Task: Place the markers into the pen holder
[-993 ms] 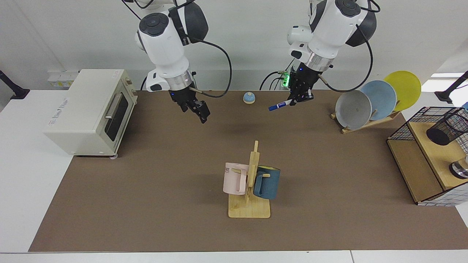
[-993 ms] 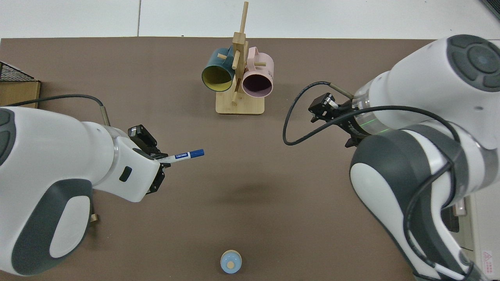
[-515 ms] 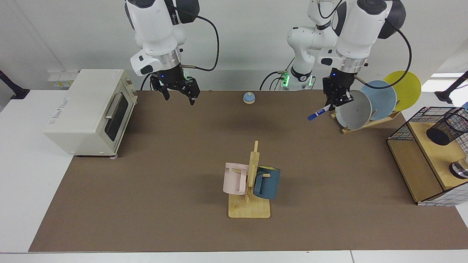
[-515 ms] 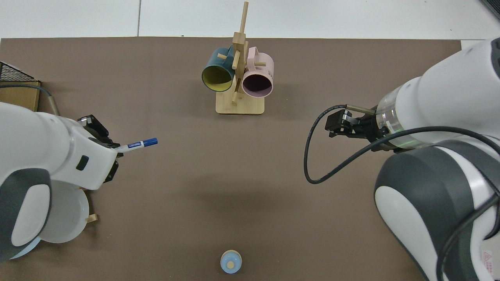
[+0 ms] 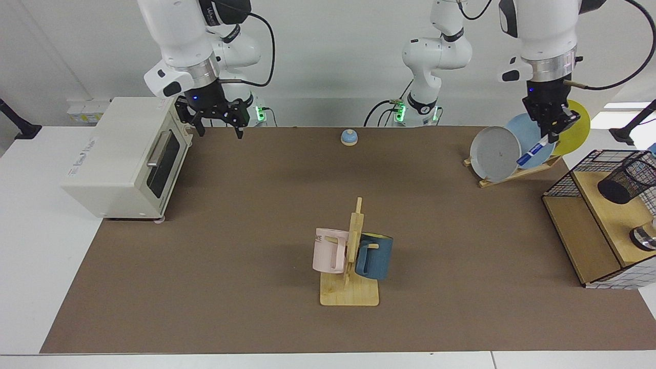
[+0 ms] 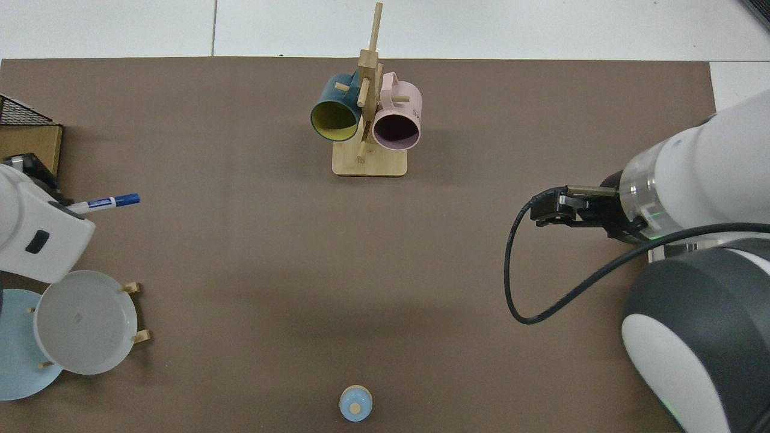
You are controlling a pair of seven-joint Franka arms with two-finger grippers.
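A brown-matted counter (image 5: 230,215) carries a toaster oven (image 5: 125,156) far left, a small blue bell (image 5: 349,137) far centre, a plate rack (image 5: 517,148) and wire-grid shelf (image 5: 589,225) right, and a mug stand (image 5: 351,266) near centre.

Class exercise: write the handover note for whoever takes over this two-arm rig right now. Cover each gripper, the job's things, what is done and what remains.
Left gripper: shut on the white-barrelled marker with a dark blue cap, held in the air in front of the plate rack.
Right gripper: open, holding nothing, waiting beside the cream toaster oven.
Black wire-mesh pen holder: on the wooden shelf.
Done: marker picked up.
Left: carry it over the holder and drop it in.
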